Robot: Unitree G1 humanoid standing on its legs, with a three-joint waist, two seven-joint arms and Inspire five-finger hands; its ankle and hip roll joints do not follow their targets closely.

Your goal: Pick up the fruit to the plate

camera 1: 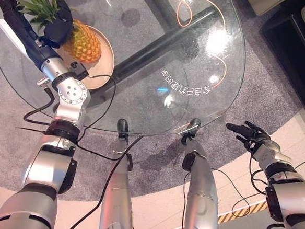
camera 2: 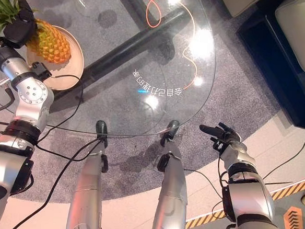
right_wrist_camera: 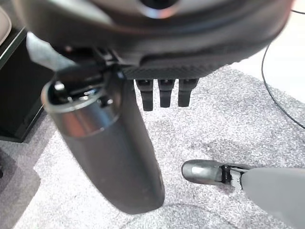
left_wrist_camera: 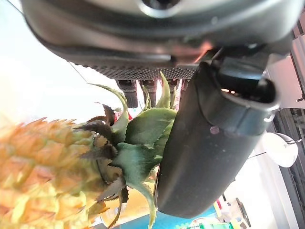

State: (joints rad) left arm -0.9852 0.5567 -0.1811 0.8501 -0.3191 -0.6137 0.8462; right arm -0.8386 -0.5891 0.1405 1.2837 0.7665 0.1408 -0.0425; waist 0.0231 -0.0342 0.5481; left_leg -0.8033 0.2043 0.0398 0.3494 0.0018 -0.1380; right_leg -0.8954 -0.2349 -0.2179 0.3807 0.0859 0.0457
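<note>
A pineapple (camera 1: 84, 44) lies on its side over a beige plate (camera 1: 107, 56) at the far left of the round glass table (camera 1: 197, 70). Its green crown points away from the plate. My left hand (camera 1: 58, 26) is open beside the fruit where the crown meets the body. In the left wrist view the thumb (left_wrist_camera: 205, 143) is beside the leaves (left_wrist_camera: 138, 148) and the fingers sit behind them. I cannot tell whether the fruit rests on the plate. My right hand (camera 1: 253, 136) hangs off the table's near right edge, fingers straight, holding nothing.
A dark bar (camera 1: 157, 41) of the table's frame runs under the glass. A thin orange cord (camera 1: 186, 12) loops below the far side. Dark furniture (camera 1: 294, 40) stands on the grey carpet at the far right. A white flat piece (camera 1: 11, 36) lies beside my left forearm.
</note>
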